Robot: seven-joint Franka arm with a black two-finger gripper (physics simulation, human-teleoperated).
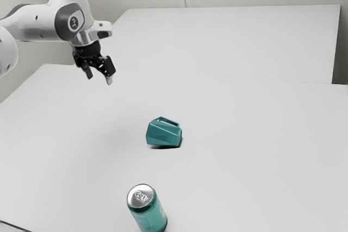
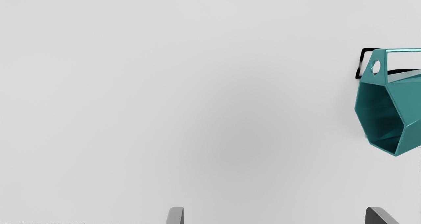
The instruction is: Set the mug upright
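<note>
Teal faceted mug (image 1: 163, 133), tipped sideways.

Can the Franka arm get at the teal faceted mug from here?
Probably yes: the black two-finger gripper is open, and nothing stands between it and the teal faceted mug on its side.

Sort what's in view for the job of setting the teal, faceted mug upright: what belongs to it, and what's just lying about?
Part of the job:
- teal mug, on its side
- black two-finger gripper, open, away from the mug

Just there:
- teal cylindrical can with silver top
- plain white table
</note>
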